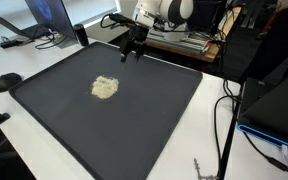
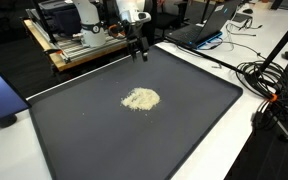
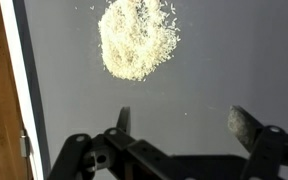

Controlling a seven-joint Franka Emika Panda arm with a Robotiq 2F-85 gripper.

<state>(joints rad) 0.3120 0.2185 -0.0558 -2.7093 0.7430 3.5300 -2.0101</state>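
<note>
A small pile of pale beige crumbly material (image 1: 104, 88) lies on a large dark grey mat (image 1: 154, 120); it shows in both exterior views (image 2: 140, 99) and at the top of the wrist view (image 3: 137, 38). My gripper (image 1: 130, 52) hangs above the far edge of the mat (image 2: 139, 48), well away from the pile. In the wrist view its two fingers (image 3: 184, 124) are spread wide with only bare mat between them. It holds nothing.
The mat (image 2: 184, 120) lies on a white table. A laptop (image 1: 39, 20) and cables sit at one corner. A wooden platform (image 2: 74, 50) with equipment stands behind the mat. Black cables (image 2: 269, 90) and a dark box (image 1: 274, 110) lie beside the table.
</note>
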